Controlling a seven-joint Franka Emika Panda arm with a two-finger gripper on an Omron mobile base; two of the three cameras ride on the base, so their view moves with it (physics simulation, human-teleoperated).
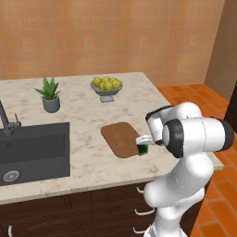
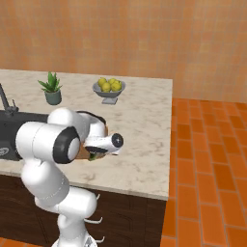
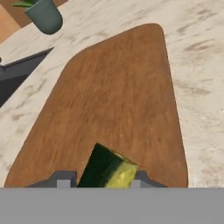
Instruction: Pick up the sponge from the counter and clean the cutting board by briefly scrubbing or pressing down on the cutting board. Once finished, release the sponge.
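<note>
The brown cutting board [image 1: 119, 136] lies on the beige counter [image 1: 83, 111], near its front edge. The sponge [image 3: 109, 168], dark green with a yellow layer, rests on the board's near corner and appears as a small green block [image 1: 142, 149] under the hand. My gripper [image 3: 101, 181] reaches down over that corner, and its fingertips [image 3: 63, 179] flank the sponge closely on both sides. Whether they still press on it is not clear. From the right base view the arm covers most of the board, and the gripper [image 2: 96, 154] sits low over the sponge.
A potted plant [image 1: 49, 95] and a bowl of lemons [image 1: 107, 88] stand at the back of the counter. The dark sink [image 1: 32, 150] with its faucet [image 1: 7, 120] lies to the left. The counter ends well to the right of the board, above an orange tiled floor [image 2: 207, 169].
</note>
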